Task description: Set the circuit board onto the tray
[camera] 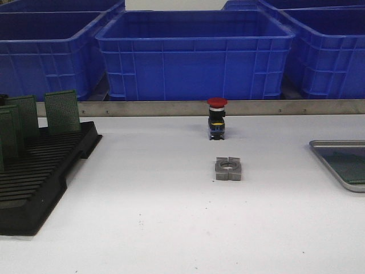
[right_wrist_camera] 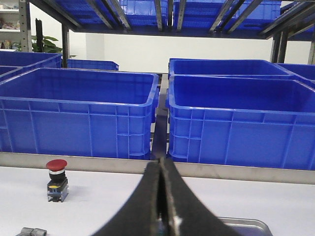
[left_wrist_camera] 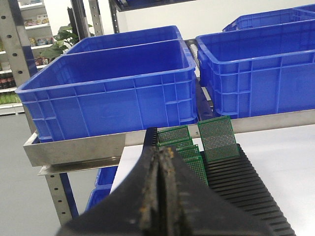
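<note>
the white counter (camera: 142, 217) carries a black slotted rack (camera: 34, 177) at its left side, with several green circuit boards (camera: 61, 111) standing upright in the rack's far slots. one board stands a little apart from the others, nearer the middle of the counter. in the left wrist view the same boards (left_wrist_camera: 216, 138) stand in the rack (left_wrist_camera: 246, 182) just past the left end effector (left_wrist_camera: 161, 162), whose two dark fingers are pressed together with nothing between them.

the tray (camera: 336, 162) lies at the right edge of the counter, well apart from the rack, and is cut off by the frame. a green board (camera: 351, 162) already lies flat on its floor. in the right wrist view only a corner of the tray's rim (right_wrist_camera: 248, 225) shows beside the right end effector (right_wrist_camera: 161, 196), which is also clenched on nothing.

near the middle of the counter a red-capped push button (camera: 217, 118) stands upright, and a small grey metal block (camera: 228, 169) with a round hole lies nearer the camera, apart from it. the button (right_wrist_camera: 57, 179) and a bit of the block (right_wrist_camera: 30, 231) also show in the right wrist view.

behind the counter, past a metal rail (camera: 171, 108), sit big blue bins (camera: 194, 54) side by side. neither arm shows in the front view.
</note>
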Motion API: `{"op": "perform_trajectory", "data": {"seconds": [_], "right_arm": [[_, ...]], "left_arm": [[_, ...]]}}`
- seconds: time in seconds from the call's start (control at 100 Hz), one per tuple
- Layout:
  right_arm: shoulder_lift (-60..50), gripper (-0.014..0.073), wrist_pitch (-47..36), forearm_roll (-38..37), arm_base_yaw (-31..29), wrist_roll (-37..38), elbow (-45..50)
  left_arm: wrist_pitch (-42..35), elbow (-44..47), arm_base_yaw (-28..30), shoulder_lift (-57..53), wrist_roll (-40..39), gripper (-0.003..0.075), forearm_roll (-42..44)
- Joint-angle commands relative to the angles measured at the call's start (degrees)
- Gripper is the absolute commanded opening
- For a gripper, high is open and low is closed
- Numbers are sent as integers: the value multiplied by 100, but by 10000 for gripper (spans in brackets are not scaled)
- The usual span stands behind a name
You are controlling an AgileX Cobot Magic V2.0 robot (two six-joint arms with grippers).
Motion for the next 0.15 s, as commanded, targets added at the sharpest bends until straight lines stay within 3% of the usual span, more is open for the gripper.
{"op": "perform_trajectory", "data": {"seconds": [0.0, 0.14], "right_arm": [[-99, -68, -464, 3, -3, -57, 36], [-99, -68, -464, 3, -3, -57, 36]], "left_arm": [[-434, 222, 9, -178, -73, -19, -70], [-434, 222, 9, -178, -73, -19, -70]]}}
